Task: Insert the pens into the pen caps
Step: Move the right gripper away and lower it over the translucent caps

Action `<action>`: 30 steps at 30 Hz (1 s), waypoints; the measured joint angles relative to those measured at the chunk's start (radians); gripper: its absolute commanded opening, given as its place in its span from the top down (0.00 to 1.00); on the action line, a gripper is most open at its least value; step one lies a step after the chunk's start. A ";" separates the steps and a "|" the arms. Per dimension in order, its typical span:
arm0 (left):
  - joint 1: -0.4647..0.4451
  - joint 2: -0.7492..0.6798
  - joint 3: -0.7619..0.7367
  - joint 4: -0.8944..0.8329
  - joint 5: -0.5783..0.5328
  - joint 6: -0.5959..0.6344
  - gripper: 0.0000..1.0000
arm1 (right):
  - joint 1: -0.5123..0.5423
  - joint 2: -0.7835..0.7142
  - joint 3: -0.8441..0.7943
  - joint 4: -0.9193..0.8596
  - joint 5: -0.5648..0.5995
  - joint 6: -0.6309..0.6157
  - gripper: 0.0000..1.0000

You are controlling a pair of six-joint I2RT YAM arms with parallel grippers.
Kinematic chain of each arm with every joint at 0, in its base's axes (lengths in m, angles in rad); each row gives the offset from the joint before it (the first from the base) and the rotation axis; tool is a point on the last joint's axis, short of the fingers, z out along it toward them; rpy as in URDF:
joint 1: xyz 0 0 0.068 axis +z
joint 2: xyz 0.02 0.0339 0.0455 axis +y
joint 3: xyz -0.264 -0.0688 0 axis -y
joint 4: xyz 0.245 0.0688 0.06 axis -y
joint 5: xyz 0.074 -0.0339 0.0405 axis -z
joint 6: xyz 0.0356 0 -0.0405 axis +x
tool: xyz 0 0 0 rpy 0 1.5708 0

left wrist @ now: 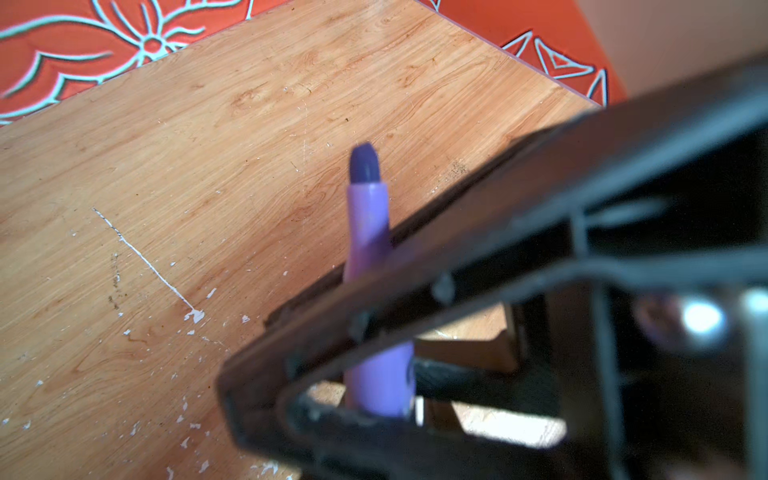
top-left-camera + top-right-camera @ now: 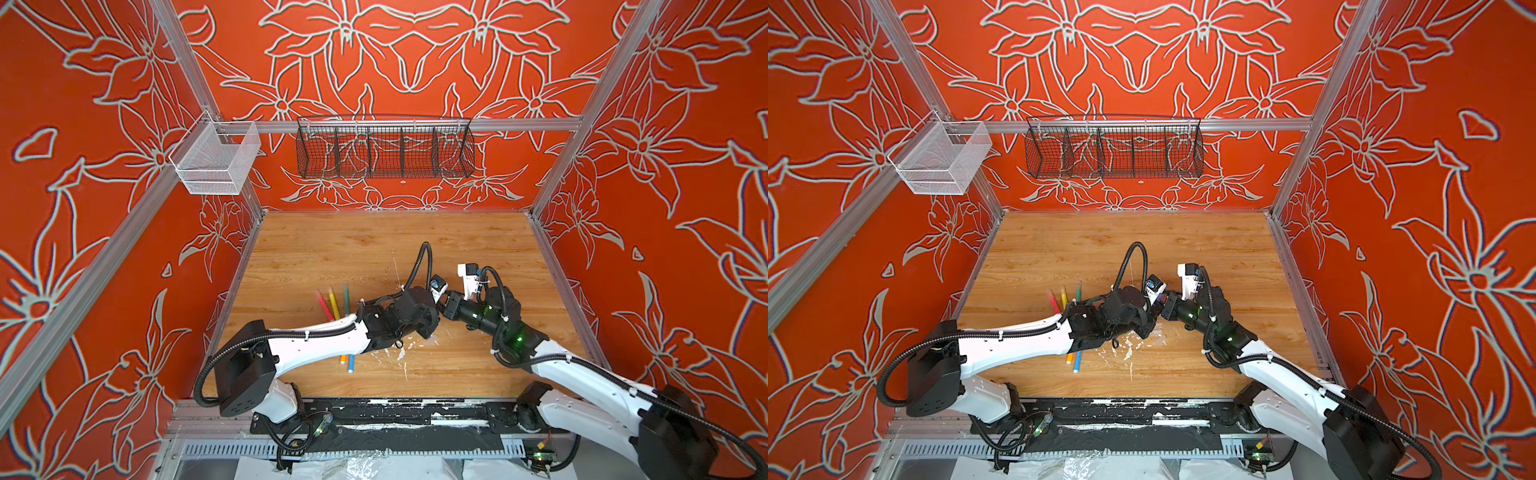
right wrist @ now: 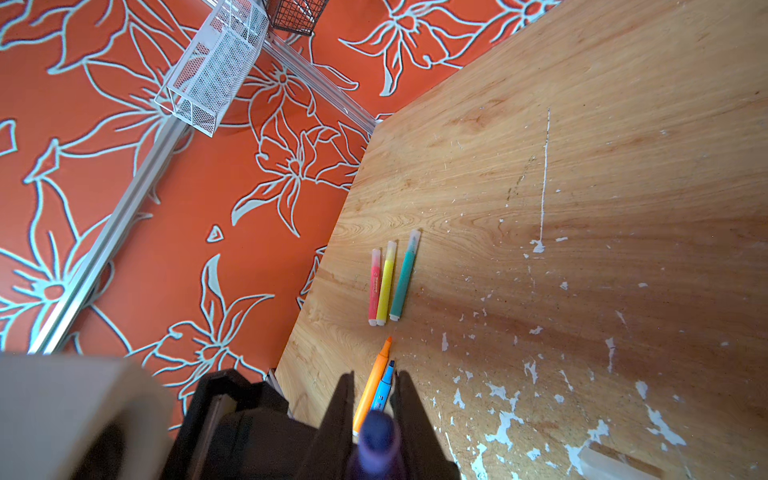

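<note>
1. While the wooden table (image 3: 582,124) lies beneath both sets of fingers, the two grippers are seen tip to tip above its middle.
2. Right gripper (image 3: 375,376): the fingers are clenched on the purple pen (image 1: 368,216), whose bare dark tip projects beyond them.
3. Left gripper (image 2: 435,316): the pen's lower barrel runs toward its fingers. Whether they clamp it cannot be told.
4. Three capped pens (image 3: 386,282) (pink, yellow, green) lie side by side well beyond the right fingers. The uncapped orange pen (image 3: 365,399) and blue pen (image 3: 380,401) lie on the table just past the fingertips.
5. A clear pen cap (image 3: 615,461) is seen on the table, off to one side of the right fingers.
6. Risks, as judged: the purple pen may be twisted or dropped if one grip is loosened while the other pulls. The cap, faint against the wood, may be missed or knocked away. Ink may be smeared onto the fingers by the bare tip.
</note>
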 measured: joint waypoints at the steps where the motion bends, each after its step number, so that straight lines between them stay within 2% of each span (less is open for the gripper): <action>1: 0.000 0.000 0.000 0.000 0.000 0.000 0.85 | 0.003 0.000 0.000 0.001 0.001 0.000 0.92; 3: 0.005 0.000 0.000 -0.001 -0.004 -0.003 0.95 | 0.003 0.003 0.000 0.003 0.002 0.000 0.92; 6: 0.021 0.000 -0.001 -0.002 0.011 -0.006 1.00 | 0.003 0.008 0.000 0.006 0.003 -0.001 0.89; 7: 0.029 0.000 -0.002 -0.001 0.026 -0.007 1.00 | 0.003 0.010 0.001 0.006 0.005 -0.001 0.83; 11: 0.055 -0.012 -0.021 0.010 0.056 -0.015 1.00 | 0.005 0.012 0.009 -0.007 0.010 -0.002 0.49; 14: 0.090 -0.042 -0.051 0.020 0.056 -0.032 1.00 | 0.011 0.010 0.036 -0.058 0.016 -0.022 0.37; 20: 0.230 -0.151 -0.152 0.053 0.035 -0.120 1.00 | 0.013 -0.017 0.102 -0.231 0.103 -0.063 0.35; 24: 0.324 -0.226 -0.220 0.050 -0.049 -0.198 1.00 | 0.014 -0.005 0.175 -0.378 0.182 -0.088 0.41; 30: 0.341 -0.306 -0.276 0.044 -0.137 -0.261 1.00 | 0.014 0.132 0.278 -0.512 0.225 -0.106 0.47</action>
